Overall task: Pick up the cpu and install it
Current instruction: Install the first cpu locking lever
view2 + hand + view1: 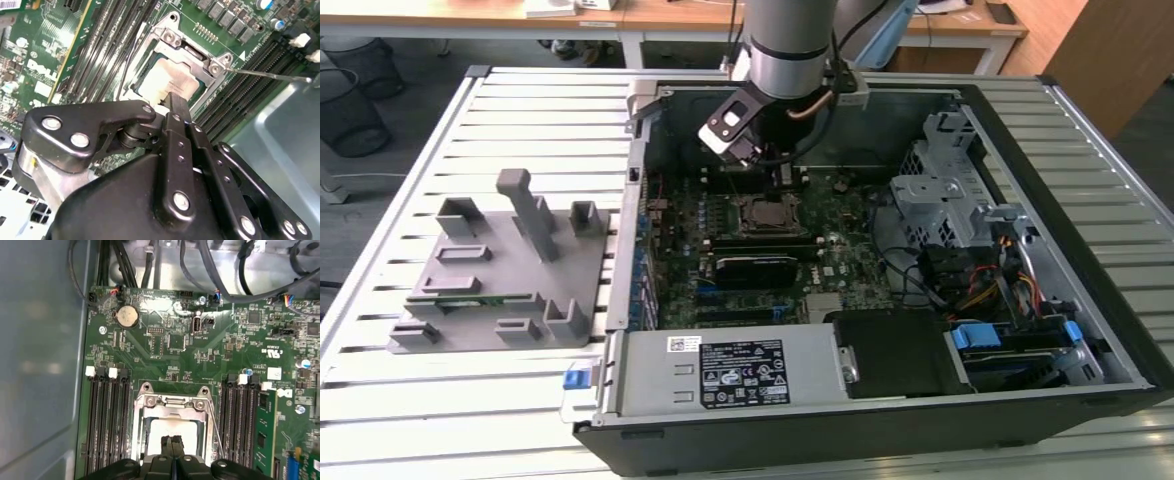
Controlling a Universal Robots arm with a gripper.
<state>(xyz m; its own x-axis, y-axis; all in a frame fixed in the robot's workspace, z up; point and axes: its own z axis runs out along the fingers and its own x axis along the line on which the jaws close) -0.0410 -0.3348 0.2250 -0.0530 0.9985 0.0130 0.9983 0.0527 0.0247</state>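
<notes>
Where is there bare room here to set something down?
Bare slatted table lies beyond the grey fixture and in front of it, at the exterior view's left. Inside the computer case it is crowded, with the hand over the cpu.

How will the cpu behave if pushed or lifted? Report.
Probably stiff and light: the cpu looks thin and flat. Its smooth metal top may slip under the end effector. Sideways pushes should barely shift it; the socket frame surrounds it.
</notes>
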